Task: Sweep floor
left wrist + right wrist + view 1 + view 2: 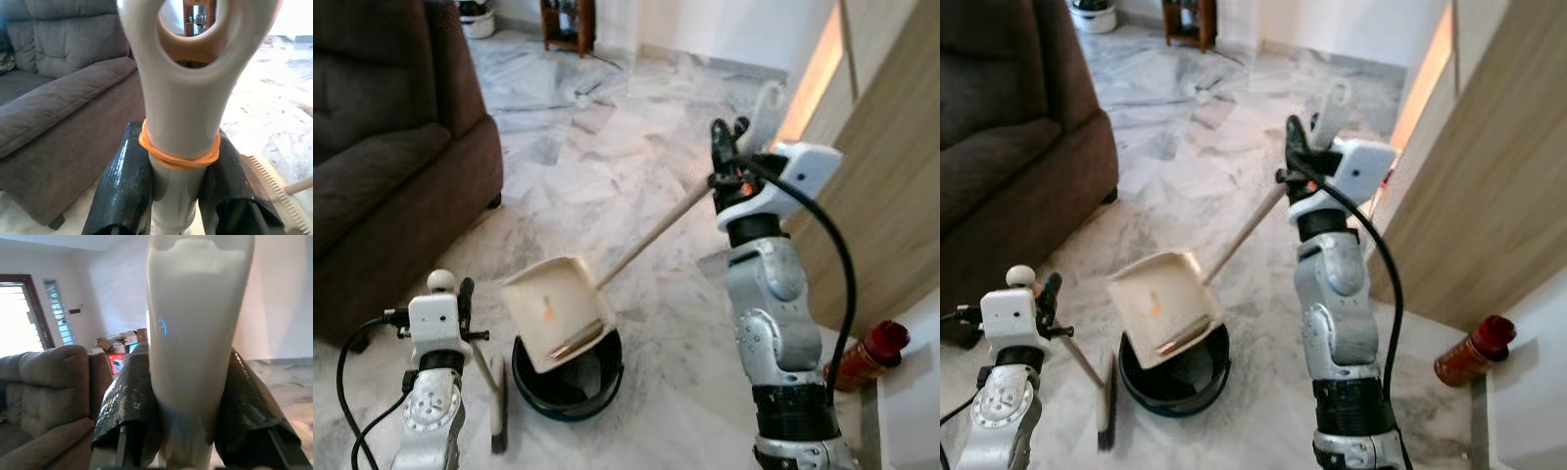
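Note:
A cream dustpan (553, 308) hangs tilted, mouth down, over a dark round bin (570, 380) on the marble floor. A small orange speck sticks inside the pan. Its long wooden handle (651, 235) rises to my right gripper (729, 147), which is shut on the handle's white top end (195, 333). My left gripper (462, 299), low at the left, is shut on the pale broom handle (183, 122), which has an orange rubber band (178, 154) around it. The broom head (497, 411) rests on the floor just left of the bin.
A brown sofa (382, 147) fills the left side. A wood-panelled wall (891, 215) runs along the right, with a red-capped bottle (867, 354) standing at its foot. A small wooden cabinet (568, 24) stands far back. Open marble floor lies ahead.

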`<state>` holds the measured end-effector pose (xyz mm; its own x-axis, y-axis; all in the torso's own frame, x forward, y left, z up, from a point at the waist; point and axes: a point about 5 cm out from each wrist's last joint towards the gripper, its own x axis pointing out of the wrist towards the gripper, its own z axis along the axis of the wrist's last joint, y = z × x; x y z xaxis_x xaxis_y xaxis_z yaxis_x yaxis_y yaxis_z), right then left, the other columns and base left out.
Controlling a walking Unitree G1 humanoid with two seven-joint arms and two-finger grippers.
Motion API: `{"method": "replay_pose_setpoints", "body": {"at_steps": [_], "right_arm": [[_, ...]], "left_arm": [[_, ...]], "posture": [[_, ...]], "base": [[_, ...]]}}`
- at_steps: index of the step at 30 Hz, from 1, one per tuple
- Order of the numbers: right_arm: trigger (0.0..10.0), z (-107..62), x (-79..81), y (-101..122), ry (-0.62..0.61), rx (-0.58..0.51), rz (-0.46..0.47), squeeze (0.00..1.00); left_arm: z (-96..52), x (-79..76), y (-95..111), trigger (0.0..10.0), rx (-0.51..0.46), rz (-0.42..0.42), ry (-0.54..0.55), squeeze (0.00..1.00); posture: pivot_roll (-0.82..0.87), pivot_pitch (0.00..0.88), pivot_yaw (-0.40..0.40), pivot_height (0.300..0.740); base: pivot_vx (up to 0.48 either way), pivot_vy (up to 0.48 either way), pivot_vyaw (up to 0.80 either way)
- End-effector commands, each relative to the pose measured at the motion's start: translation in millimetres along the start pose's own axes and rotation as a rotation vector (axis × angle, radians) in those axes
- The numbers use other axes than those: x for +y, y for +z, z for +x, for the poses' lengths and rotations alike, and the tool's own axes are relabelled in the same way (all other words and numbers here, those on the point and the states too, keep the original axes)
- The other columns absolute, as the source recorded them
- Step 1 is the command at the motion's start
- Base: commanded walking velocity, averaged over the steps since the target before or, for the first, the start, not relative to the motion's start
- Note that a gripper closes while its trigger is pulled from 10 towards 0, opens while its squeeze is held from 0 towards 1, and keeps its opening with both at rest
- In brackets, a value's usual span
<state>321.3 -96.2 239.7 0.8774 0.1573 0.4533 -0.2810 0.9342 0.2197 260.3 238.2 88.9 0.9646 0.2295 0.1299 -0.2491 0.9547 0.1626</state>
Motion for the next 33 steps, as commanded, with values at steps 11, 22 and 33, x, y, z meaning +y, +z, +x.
{"method": "replay_pose_setpoints", "body": {"at_steps": [11, 22, 33], "right_arm": [[10.0, -3.4, 37.8, 23.6, 0.154, -0.169, -0.089, 0.00], [10.0, -12.4, 61.2, 19.3, 0.272, -0.202, -0.203, 0.00], [10.0, -14.4, 67.9, 32.1, 0.249, -0.292, -0.201, 0.00]], "left_arm": [[1.5, 1.1, 7.7, 10.0, -0.041, 0.002, -0.004, 0.00], [2.0, -0.1, 7.3, 10.0, -0.043, 0.006, -0.011, 0.00], [3.6, -0.6, 8.2, 10.0, -0.050, 0.002, -0.012, 0.00]], "posture": [[0.15, 0.087, -0.008, 0.740], [0.15, 0.085, -0.006, 0.740], [0.15, 0.074, -0.006, 0.740]], "base": [[0.000, 0.000, 0.00], [0.000, 0.000, 0.00], [0.000, 0.000, 0.00]]}}
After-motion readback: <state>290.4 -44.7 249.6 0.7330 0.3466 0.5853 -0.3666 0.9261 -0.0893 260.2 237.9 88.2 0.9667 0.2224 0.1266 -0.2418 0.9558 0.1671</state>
